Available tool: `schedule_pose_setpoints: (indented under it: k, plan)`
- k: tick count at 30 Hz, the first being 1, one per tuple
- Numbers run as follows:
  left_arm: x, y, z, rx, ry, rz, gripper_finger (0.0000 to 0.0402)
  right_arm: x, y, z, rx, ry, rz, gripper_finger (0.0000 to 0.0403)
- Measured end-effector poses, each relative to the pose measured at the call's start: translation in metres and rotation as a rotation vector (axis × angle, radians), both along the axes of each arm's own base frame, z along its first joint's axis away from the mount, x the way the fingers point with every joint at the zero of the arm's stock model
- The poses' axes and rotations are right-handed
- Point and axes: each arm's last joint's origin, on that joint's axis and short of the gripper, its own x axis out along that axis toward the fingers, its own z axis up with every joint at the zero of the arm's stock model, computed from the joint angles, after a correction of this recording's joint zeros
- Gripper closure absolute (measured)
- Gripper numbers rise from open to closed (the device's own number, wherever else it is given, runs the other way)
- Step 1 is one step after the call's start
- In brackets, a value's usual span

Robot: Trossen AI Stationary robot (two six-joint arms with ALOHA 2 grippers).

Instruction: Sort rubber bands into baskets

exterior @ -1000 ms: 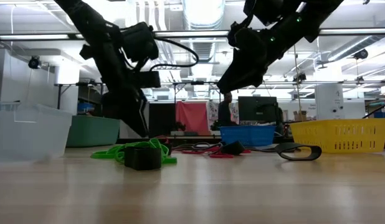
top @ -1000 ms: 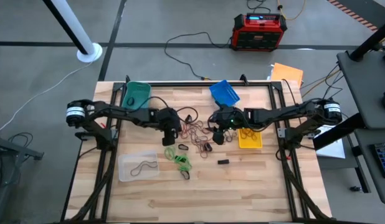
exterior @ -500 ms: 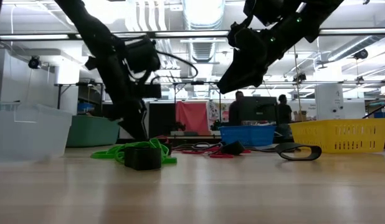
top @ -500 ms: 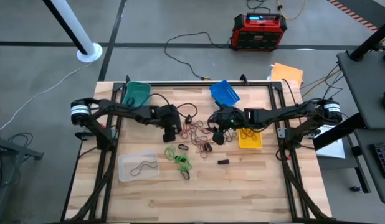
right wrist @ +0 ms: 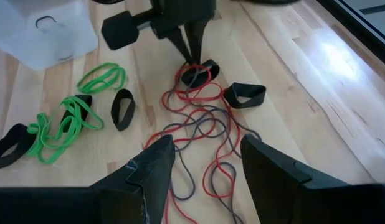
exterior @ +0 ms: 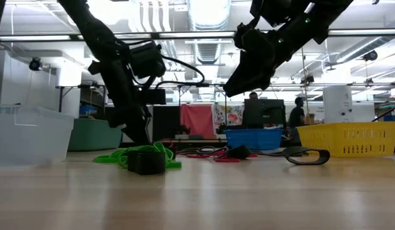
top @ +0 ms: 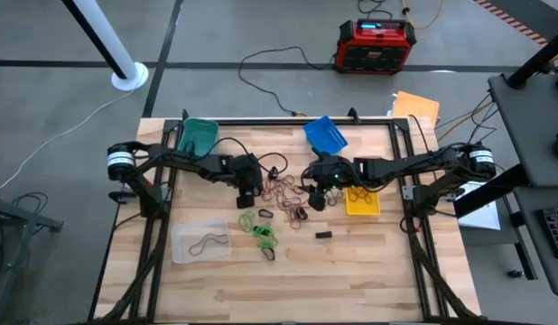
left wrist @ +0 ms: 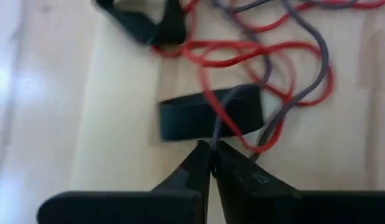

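On the light wooden bench [top: 351,271] a tangle of thin red and grey rubber bands [right wrist: 202,134] is spread between the two arms, with broad black loops [right wrist: 244,94] and bright green bands [right wrist: 68,121] beside it. The left pincer [left wrist: 209,163] is closed on a thin grey band [left wrist: 218,124] lying over a black loop [left wrist: 211,118]. The right pincer [right wrist: 205,165] is held open above the tangle. The teal basket [top: 199,135], blue basket [top: 325,134], yellow basket [top: 362,200] and clear basket [top: 201,242] are set around the pile. A broad black loop [top: 324,235] lies apart. In the low view the pile is partly hidden behind the green bands [exterior: 130,155], and people [exterior: 298,114] in the room are hard to make out.
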Motion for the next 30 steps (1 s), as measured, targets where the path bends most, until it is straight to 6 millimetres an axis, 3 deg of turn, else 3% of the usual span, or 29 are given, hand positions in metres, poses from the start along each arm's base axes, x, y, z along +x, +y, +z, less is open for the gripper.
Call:
schedule_pose_setpoints:
  k: [6,15,20,25,30]
  plan:
    - [0.001,-0.005,0.033,0.058,-0.109,-0.03,0.0401,-0.001,0.0,-0.003,0.001,0.008,0.0,0.0223]
    - [-0.004,-0.013,0.121,0.186,-0.428,-0.073,0.0401,-0.001,0.0,-0.003,0.0,0.003,-0.001,0.0223]
    - [-0.006,-0.013,0.159,0.279,-0.597,-0.027,0.0401,-0.001,0.0,-0.003,-0.004,0.002,-0.006,0.0223]
    - [-0.002,-0.013,0.17,0.293,-0.576,-0.051,0.0401,-0.001,0.001,-0.003,-0.004,0.003,-0.003,0.0223]
    - [0.008,-0.008,0.153,0.383,-0.37,0.041,0.0402,-0.002,0.001,-0.004,-0.004,0.006,-0.002,0.0223]
